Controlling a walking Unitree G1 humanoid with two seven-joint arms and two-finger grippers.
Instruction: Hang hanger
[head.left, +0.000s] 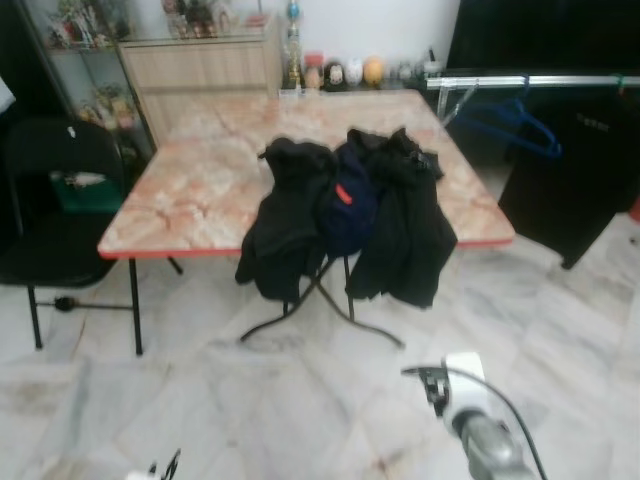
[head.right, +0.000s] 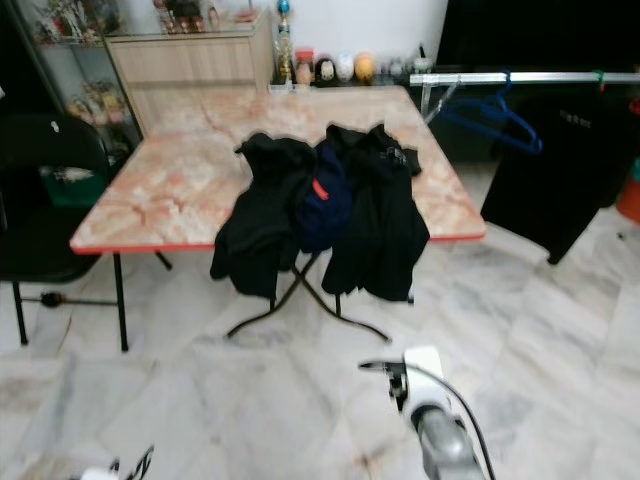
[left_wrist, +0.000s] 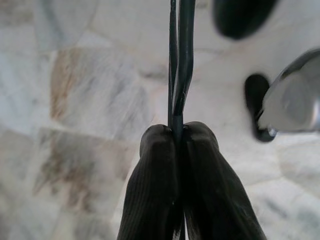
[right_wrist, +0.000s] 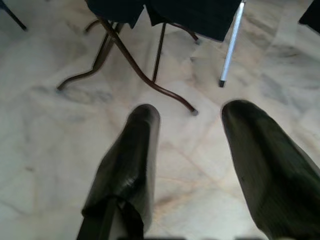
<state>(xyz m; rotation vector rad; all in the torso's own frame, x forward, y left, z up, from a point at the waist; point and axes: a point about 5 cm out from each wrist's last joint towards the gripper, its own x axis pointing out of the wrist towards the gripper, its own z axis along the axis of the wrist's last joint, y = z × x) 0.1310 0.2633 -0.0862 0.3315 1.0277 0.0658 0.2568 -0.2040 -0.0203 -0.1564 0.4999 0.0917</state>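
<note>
My left hand (left_wrist: 177, 135) is clenched on a thin dark wire hanger (left_wrist: 180, 65), whose slim rods run straight out from between my fingertips over the pale marble floor (head.left: 250, 400); I carry it low at my left side. My right hand (right_wrist: 192, 135) is released, fingers spread with nothing between them, hanging low in front of me. Ahead stands the folding bench with the pink marbled top (head.left: 200, 190), black and navy jackets (head.left: 345, 215) heaped on its near edge and spilling over it. The silver clothes rail (head.left: 530, 82) lies beyond the bench, off to my front right and well apart from me, running crosswise, with a blue plastic hanger (head.left: 510, 122) and a black garment (head.left: 580, 170) already on it. So the rail lies across from the hand that holds the hanger; I judge I must first pass the hanger to my right hand, which is nearer the rail
</note>
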